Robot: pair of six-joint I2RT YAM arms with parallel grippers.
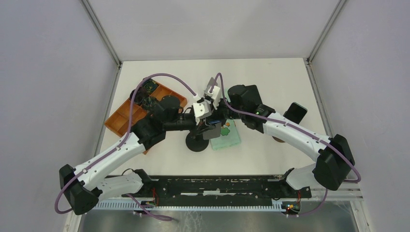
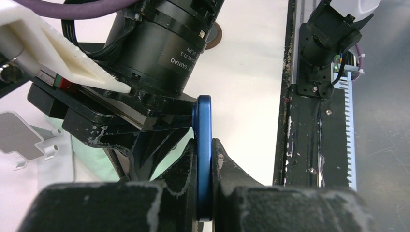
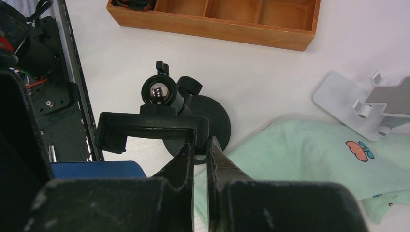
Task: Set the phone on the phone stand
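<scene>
**Phone clamped, not yet in cradle**

White bench [image 1: 270, 77] carries everything. Orange-brown wooden compartment tray [image 3: 212, 26] lies near the black suction-base phone stand [image 3: 212, 118]. Mint-green printed cloth [image 3: 300, 159] is just beside the stand's round base. Slim blue phone [image 2: 203, 116] is held on edge just beside the stand's cradle, not in it. Left jaws are clamped tight on the phone. Right jaws are nearly closed, pinching the cradle's end.

The top view looks down on the whole table [image 1: 270, 82] from its near edge. Both wrist views sit close, sharing the phone [image 2: 204, 125] and cloth [image 3: 309, 154].
</scene>
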